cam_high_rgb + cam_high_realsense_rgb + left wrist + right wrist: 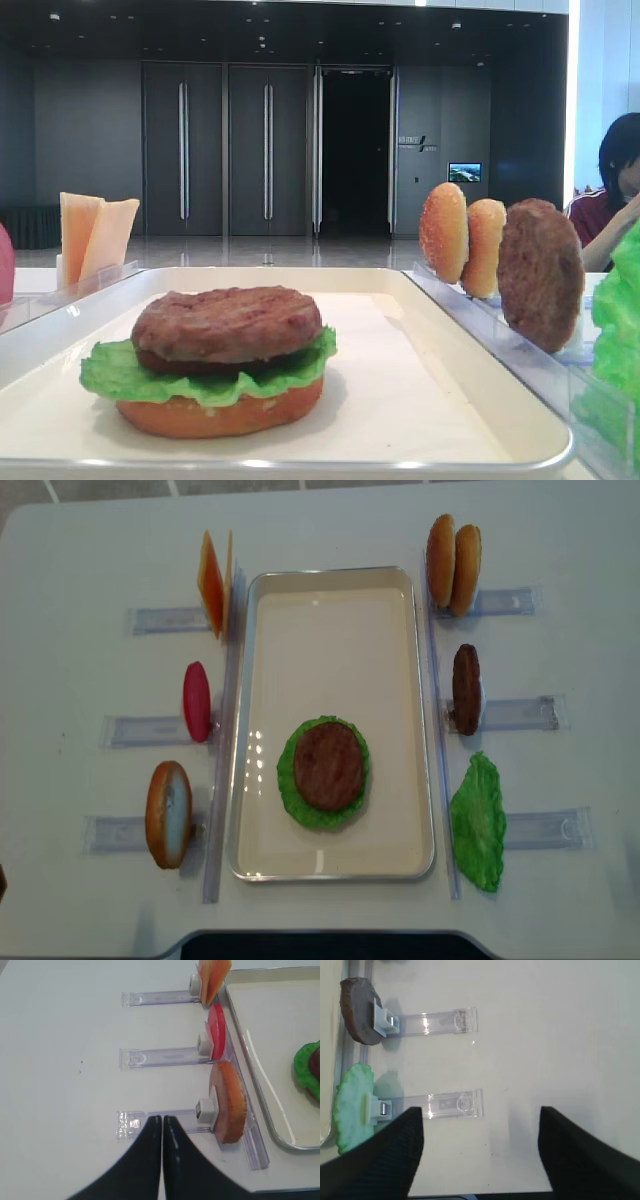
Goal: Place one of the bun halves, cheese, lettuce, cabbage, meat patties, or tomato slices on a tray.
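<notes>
Flanking bare table, right pincer gapes beside lettuce.

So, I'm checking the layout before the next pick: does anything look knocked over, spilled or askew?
Nothing stands out. The stack of bun, lettuce and patty sits flat on the tray, and the spare pieces stand upright in their holders on both sides.
</notes>
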`<move>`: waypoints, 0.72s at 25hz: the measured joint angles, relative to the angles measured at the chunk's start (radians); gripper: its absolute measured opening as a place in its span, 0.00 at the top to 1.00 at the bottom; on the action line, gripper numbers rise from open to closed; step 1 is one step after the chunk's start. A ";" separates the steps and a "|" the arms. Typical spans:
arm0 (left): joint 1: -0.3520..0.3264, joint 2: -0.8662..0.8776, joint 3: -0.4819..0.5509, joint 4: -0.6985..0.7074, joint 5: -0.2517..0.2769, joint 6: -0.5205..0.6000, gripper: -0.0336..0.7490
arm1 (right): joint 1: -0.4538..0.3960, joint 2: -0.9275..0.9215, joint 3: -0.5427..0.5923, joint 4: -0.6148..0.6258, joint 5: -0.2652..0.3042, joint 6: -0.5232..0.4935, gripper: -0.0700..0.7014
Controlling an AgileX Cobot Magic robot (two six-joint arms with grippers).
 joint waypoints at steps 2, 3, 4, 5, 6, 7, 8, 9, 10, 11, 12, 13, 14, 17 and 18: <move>0.000 0.000 0.000 0.000 0.000 0.000 0.96 | 0.000 -0.089 0.026 -0.007 0.000 -0.010 0.27; 0.000 0.000 0.000 0.000 0.000 0.000 0.96 | 0.000 -0.132 0.042 -0.011 0.000 -0.013 0.27; 0.000 0.000 0.000 0.000 0.000 0.000 0.96 | 0.000 -0.166 0.058 -0.014 -0.001 -0.014 0.27; 0.000 0.000 0.000 0.000 0.000 0.000 0.96 | 0.000 -0.204 0.080 -0.016 0.000 -0.016 0.27; 0.000 0.000 0.000 0.000 0.000 0.000 0.96 | 0.000 -0.239 0.102 -0.018 0.000 -0.016 0.27; 0.000 0.000 0.000 0.000 0.000 0.000 0.96 | 0.000 -0.268 0.123 -0.018 -0.001 -0.016 0.27; 0.000 0.000 0.000 0.000 0.000 0.000 0.96 | 0.000 -0.300 0.141 -0.018 -0.004 -0.016 0.27; 0.000 0.000 0.000 0.000 0.000 0.000 0.96 | 0.000 -0.331 0.163 -0.019 -0.009 -0.018 0.27; 0.000 0.000 0.000 0.000 0.000 0.000 0.96 | 0.000 -0.359 0.183 -0.019 -0.012 -0.024 0.27; 0.000 0.000 0.000 0.000 0.000 0.000 0.96 | 0.000 -0.380 0.198 -0.019 -0.020 -0.024 0.27; 0.000 0.000 0.000 0.000 -0.001 0.000 0.96 | 0.000 -0.405 0.217 -0.019 -0.033 -0.026 0.27; 0.000 0.000 0.000 0.000 0.000 0.000 0.96 | 0.000 -0.429 0.234 -0.019 -0.044 -0.028 0.27; 0.000 0.000 0.000 0.000 0.000 0.000 0.96 | 0.000 -0.447 0.247 -0.019 -0.049 -0.028 0.27; 0.000 0.000 0.000 0.000 0.000 0.000 0.96 | 0.000 -0.501 0.260 -0.019 -0.061 -0.032 0.27; 0.000 0.000 0.000 0.000 0.000 0.000 0.96 | 0.000 -0.515 0.263 -0.019 -0.067 -0.038 0.27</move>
